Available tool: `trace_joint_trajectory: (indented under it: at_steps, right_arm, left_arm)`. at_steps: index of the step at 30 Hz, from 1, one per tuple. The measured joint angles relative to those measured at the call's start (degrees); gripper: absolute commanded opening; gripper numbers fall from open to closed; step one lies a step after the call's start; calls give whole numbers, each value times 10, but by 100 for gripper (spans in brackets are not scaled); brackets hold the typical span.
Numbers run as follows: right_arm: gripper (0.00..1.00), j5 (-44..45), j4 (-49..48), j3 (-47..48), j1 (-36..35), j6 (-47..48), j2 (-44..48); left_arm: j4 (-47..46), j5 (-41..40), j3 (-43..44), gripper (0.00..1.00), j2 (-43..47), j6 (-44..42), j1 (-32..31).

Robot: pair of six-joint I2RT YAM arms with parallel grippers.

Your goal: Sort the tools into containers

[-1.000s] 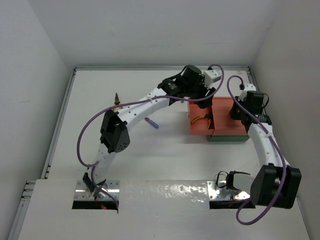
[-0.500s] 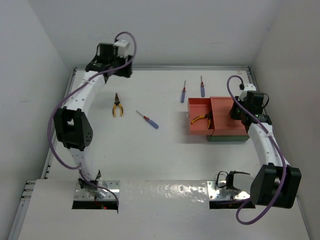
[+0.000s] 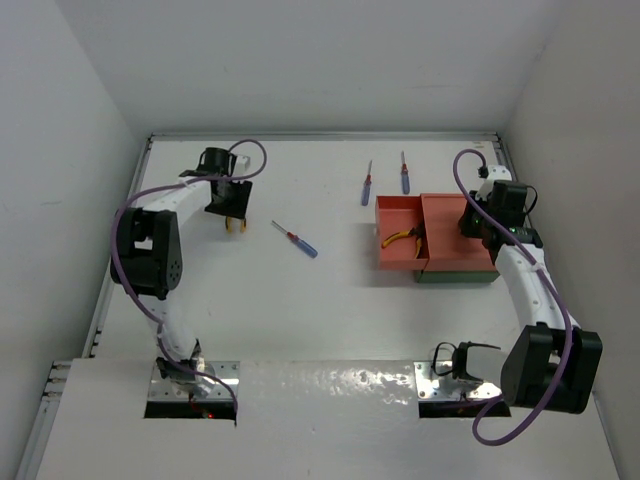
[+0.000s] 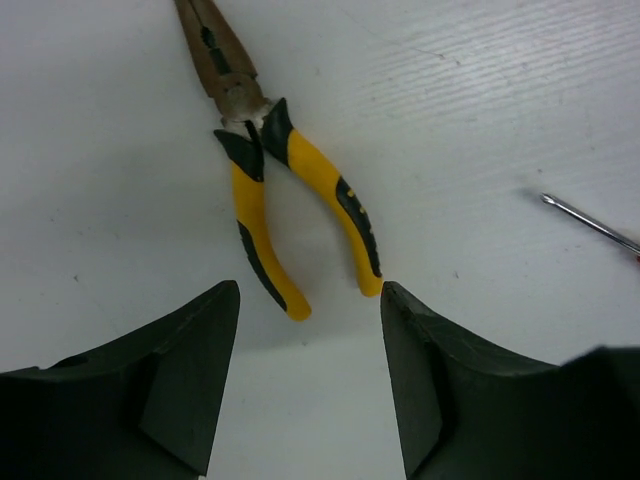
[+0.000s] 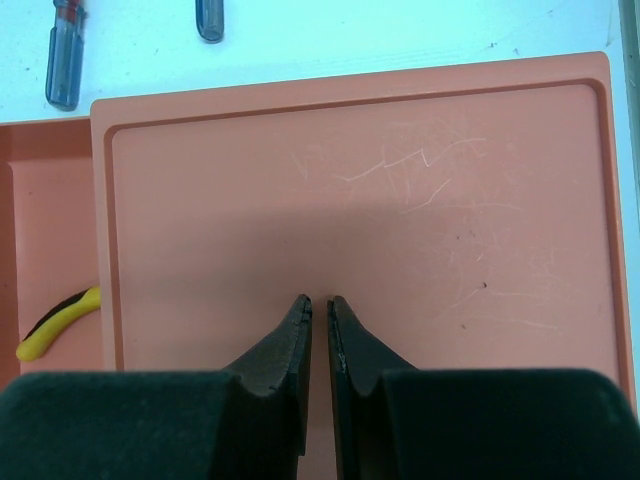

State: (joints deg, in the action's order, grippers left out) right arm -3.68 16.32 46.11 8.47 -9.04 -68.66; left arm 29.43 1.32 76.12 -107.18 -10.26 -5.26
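Back from the orange-red tray (image 3: pixel 398 214), left gripper (image 4: pixel 308 298) hovers over the second pliers (image 4: pixel 305 165), fingers (image 4: pixel 190 380) wide for the next pick; right gripper (image 5: pixel 320 305) fingers nearly closed.

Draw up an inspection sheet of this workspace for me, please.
Surface: white table, tools scattered on it.
Job's things: first pliers on the table under the left gripper; second pliers inside the orange-red tray; near screwdriver and two far screwdrivers loose on the table; dark green tray mostly hidden under an orange-red panel.
Clutter: nothing seen.
Grippers: left open over the pliers' handles, gripping nothing; right gripper shut above the panel.
Cables: purple cables in loose loops.
Surroundings: plain white walls.
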Motion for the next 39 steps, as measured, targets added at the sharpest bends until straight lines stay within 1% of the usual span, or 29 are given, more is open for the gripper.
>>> trace_joint_trajectory:
  at_steps: [4, 8, 10, 12, 13, 21, 22, 24, 25, 33, 36, 39]
  right_arm:
    - [11, 0, 0, 0, 0, 0, 0]
    - [11, 0, 0, 0, 0, 0, 0]
    - [11, 0, 0, 0, 0, 0, 0]
    - [11, 0, 0, 0, 0, 0, 0]
    - [11, 0, 0, 0, 0, 0, 0]
    - [11, 0, 0, 0, 0, 0, 0]
    - [11, 0, 0, 0, 0, 0, 0]
    - [12, 0, 0, 0, 0, 0, 0]
    - [12, 0, 0, 0, 0, 0, 0]
    - [12, 1, -2, -2, 0, 0, 3]
    - [12, 1, -5, -5, 0, 0, 4]
    - [12, 0, -7, -6, 0, 0, 4]
  left_arm:
    - [-10, -12, 0, 53, -9, 0, 9]
    - [-18, -21, -1, 57, -9, -1, 14]
    - [-22, -22, -1, 57, -9, -2, 16]
    - [-24, -24, -1, 50, -11, -3, 18]
    - [-27, -26, -1, 45, -13, -5, 19]
    - [-52, -36, 3, 38, -72, -14, 31]
    - [-57, -34, 4, 28, -75, -15, 31]
    - [-61, -26, 5, 12, -78, -13, 34]
    - [-62, -22, 7, 0, -80, -14, 34]
    - [-61, 14, 9, 0, -76, -17, 41]
    - [-40, 17, 10, 0, -57, -23, 37]
    - [-12, 20, 31, 0, -12, -28, 17]
